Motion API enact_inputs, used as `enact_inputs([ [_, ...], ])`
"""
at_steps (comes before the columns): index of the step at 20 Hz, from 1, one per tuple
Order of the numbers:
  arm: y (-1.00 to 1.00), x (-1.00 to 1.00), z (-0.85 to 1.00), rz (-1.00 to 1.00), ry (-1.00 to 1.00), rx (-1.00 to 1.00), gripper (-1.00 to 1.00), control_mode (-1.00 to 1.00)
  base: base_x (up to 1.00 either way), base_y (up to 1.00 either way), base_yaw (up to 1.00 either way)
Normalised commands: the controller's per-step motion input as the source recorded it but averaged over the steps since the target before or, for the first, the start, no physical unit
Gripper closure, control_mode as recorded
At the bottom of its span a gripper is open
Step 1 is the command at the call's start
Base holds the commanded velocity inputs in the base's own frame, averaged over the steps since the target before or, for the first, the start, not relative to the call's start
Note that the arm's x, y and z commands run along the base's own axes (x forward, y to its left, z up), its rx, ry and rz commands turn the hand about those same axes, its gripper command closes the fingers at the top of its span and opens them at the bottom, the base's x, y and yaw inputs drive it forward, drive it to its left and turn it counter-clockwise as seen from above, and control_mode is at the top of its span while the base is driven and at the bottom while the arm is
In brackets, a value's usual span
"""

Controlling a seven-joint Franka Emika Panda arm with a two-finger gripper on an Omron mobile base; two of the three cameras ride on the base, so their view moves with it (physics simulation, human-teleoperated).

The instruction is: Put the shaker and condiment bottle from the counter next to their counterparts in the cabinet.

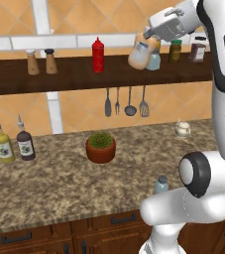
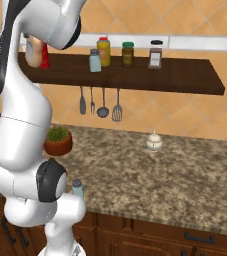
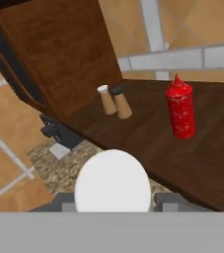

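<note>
My gripper is shut on the condiment bottle, a peach-orange bottle held tilted just in front of the cabinet shelf. In the hand view its white cap sits between my fingertips. The red squeeze bottle stands on the shelf to the left of the held bottle. Right behind the held bottle stands a pale blue-grey shaker. The other shaker stands on the counter near its front edge, close to my base.
Two wooden mills stand at the shelf's left, jars at its right. Utensils hang under the shelf. On the counter are two oil bottles, a potted plant and a white lidded pot.
</note>
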Motion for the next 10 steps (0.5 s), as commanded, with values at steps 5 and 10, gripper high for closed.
enact_inputs([
  [5, -0.13, 0.26, -0.06, -0.06, 0.07, -0.13, 1.0, -1.0, 0.0, 0.0, 0.0],
  [10, 0.1, 0.01, -0.12, -0.01, 0.0, -0.07, 1.0, -1.0, 0.0, 0.0, 0.0],
])
